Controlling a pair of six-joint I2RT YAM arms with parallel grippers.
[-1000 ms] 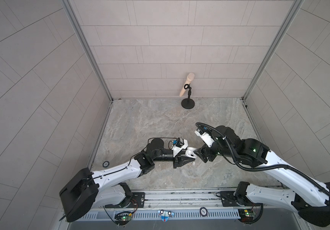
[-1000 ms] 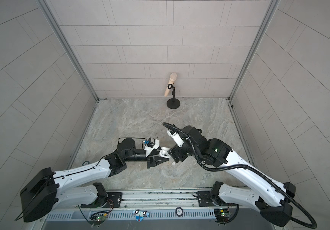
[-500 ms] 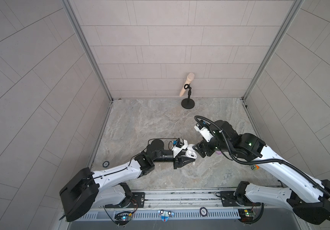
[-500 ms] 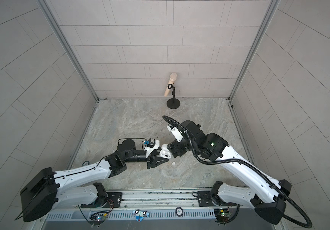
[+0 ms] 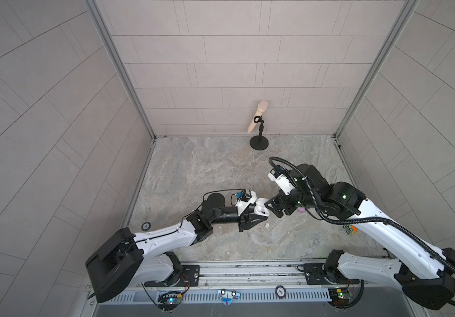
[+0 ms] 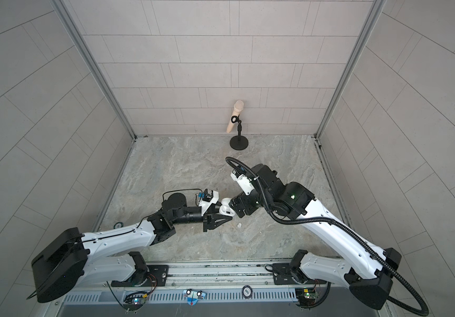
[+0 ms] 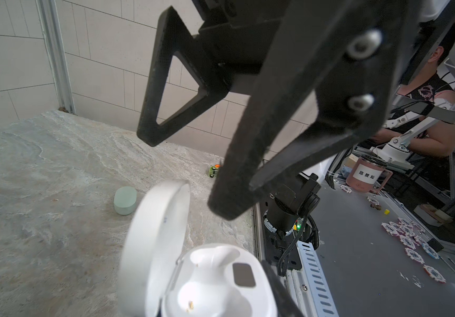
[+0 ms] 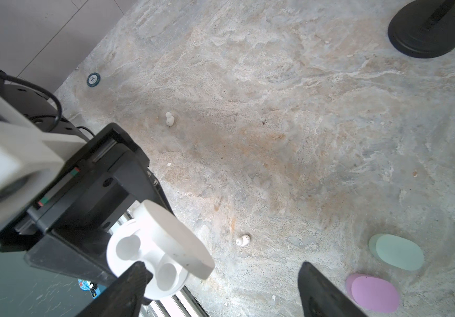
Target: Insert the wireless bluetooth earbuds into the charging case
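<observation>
Earbuds aren't in yet: white earbud (image 8: 242,241) and second white earbud (image 8: 170,119) lie loose on the bench (image 8: 303,123), toward its front edge. Lid-up charging case (image 8: 152,258) is clamped in left jaws; right jaws gape wide, empty, just beside it.

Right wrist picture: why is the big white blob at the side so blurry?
In the right wrist view, that blob is the left arm's white camera housing, too close to the lens to focus, while the white earbud on the table looks crisp; in the left wrist view, the right gripper looms huge and slightly soft, again from closeness.
</observation>
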